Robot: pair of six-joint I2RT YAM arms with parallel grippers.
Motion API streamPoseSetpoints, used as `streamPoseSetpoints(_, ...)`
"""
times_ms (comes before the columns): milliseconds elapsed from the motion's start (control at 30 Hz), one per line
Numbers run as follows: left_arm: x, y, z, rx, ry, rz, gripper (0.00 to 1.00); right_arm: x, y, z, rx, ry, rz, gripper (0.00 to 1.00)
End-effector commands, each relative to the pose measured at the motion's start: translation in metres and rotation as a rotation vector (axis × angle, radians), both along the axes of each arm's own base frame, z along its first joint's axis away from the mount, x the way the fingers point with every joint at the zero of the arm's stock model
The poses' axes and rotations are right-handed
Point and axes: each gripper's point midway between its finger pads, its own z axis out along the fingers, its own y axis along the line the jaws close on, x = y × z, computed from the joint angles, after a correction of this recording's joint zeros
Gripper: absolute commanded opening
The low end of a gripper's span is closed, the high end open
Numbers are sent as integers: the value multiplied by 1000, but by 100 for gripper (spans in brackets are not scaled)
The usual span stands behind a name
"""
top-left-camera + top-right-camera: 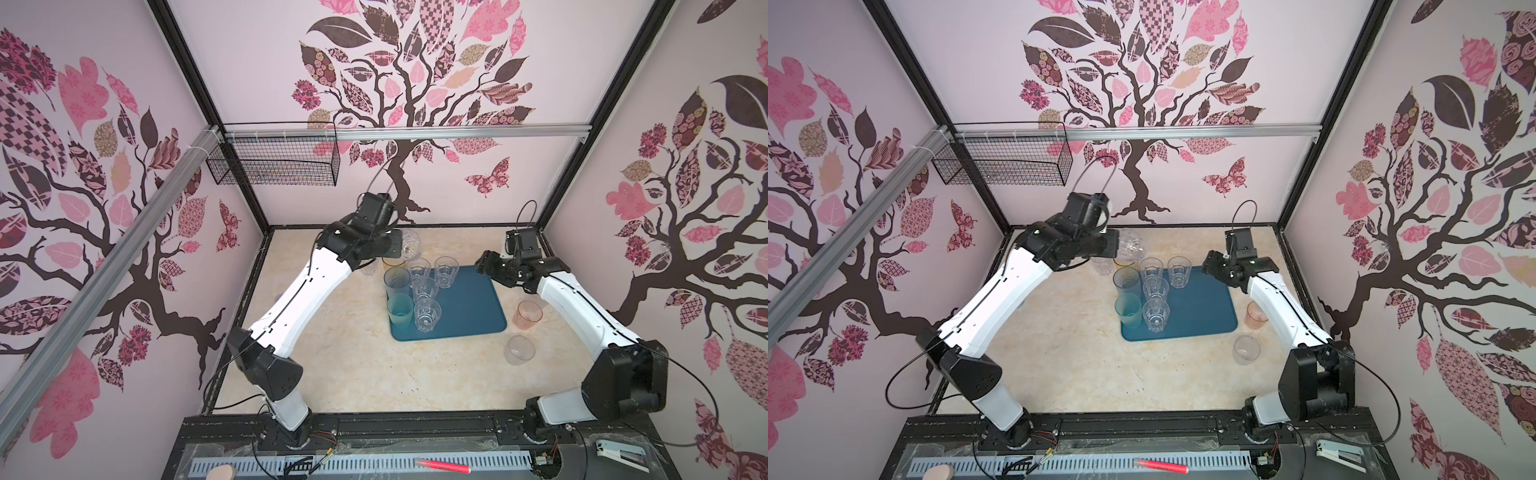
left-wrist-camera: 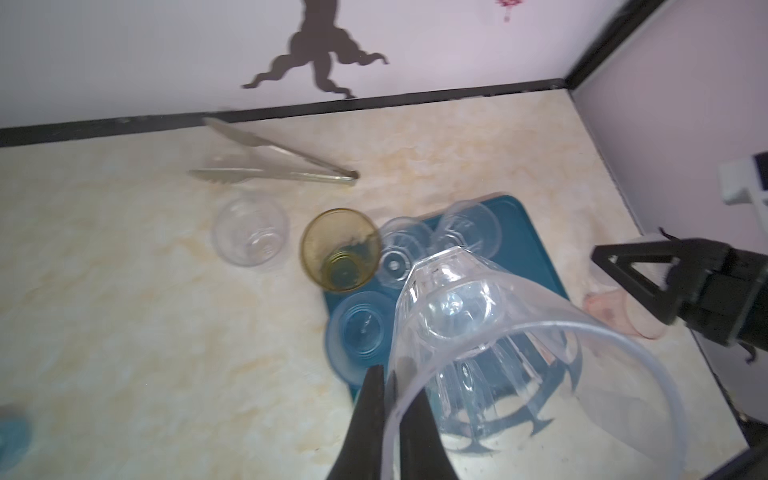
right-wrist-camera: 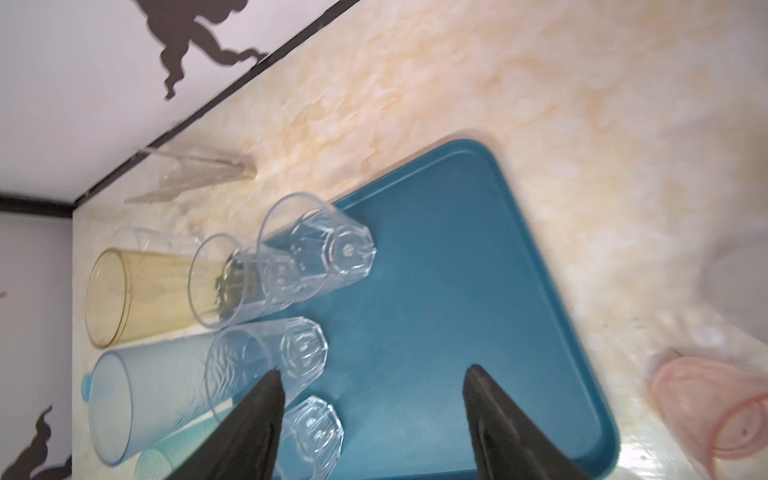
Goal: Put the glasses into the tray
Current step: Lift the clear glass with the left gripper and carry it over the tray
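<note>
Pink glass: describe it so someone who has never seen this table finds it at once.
Start at the big teal tray. On its right, off the tray, stand three glasses. The pink glass is the middle one; the clear glass nearer the robot has no tint.

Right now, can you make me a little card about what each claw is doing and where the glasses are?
Left claw: shut on a faceted glass, tilted in the air
Right claw: open, empty, over the tray
On tray: clear glasses, amber glass, blue glass, teal glass, left side
Off tray: pink glass, three plain glasses
Also there: metal tongs by the back wall
</note>
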Motion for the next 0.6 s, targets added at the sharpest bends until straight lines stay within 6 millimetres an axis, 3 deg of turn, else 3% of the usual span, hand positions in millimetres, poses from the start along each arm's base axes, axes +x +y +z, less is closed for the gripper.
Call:
streamPoseSetpoints(0, -14, -56, -7, -42, 44, -120, 0, -6, -17, 16, 27, -42, -85, 71)
streamPoseSetpoints(100, -20, -90, -32, -15, 78, -183, 0, -13, -33, 16, 9, -48, -148, 71)
streamPoseSetpoints(267, -16, -123, -80, 62, 132, -220, 0, -19, -44, 13, 18, -61, -219, 72)
streamPoseSetpoints(567, 6, -131, -140, 181, 146, -196, 0, -18, -41, 7, 40, -53, -204, 72)
